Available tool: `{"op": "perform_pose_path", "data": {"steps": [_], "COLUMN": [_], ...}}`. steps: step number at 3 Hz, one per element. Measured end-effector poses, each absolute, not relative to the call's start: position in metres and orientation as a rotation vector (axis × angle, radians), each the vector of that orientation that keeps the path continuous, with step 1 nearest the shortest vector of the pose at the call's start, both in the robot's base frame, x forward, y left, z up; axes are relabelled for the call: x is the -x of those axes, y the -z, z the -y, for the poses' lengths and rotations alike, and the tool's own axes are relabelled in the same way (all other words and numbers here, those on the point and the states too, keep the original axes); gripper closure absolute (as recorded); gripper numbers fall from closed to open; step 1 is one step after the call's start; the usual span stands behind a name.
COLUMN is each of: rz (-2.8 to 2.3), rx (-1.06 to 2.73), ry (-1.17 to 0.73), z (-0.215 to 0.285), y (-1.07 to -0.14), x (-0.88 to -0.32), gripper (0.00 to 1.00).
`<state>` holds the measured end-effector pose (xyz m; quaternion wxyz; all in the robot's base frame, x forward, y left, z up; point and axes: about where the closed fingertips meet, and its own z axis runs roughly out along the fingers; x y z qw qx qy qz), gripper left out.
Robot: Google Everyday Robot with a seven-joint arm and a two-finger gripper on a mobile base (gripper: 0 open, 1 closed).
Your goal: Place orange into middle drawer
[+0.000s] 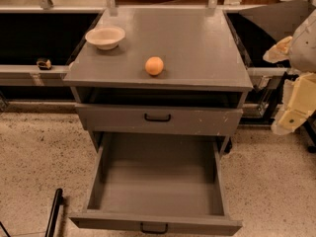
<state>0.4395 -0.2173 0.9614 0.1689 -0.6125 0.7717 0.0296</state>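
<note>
- Progress is sitting at the very start: no part of the placing is showing as done.
- Orange is resting on the table, well to the left of the tool, untouched.
- Tool is hanging off the table's right side, not holding the orange; it is spread fully open.
- Middle drawer is lying pulled open, below and left of the tool, its floor bare.
- By my judgement 4 steps are remaining: reaching, grasping, lowering, releasing.

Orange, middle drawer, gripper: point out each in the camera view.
orange (154, 66), camera view, centre of the fruit.
middle drawer (158, 181), camera view, bare floor of the pulled-out drawer.
gripper (292, 113), camera view, cream body at the right edge, apart from the orange.
</note>
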Motion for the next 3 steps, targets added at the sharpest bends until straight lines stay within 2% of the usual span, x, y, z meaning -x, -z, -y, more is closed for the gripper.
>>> {"op": "perform_pose_path", "data": {"steps": [2,3], "rz": [-2.27,-2.267], "rx": [1.778,1.893], "ry": [-0.107,-0.082], "z": [0.213,0.175], "y": [-0.947,-0.909], "x": [-0.456,-0.51], "gripper": [0.0,0.0]}}
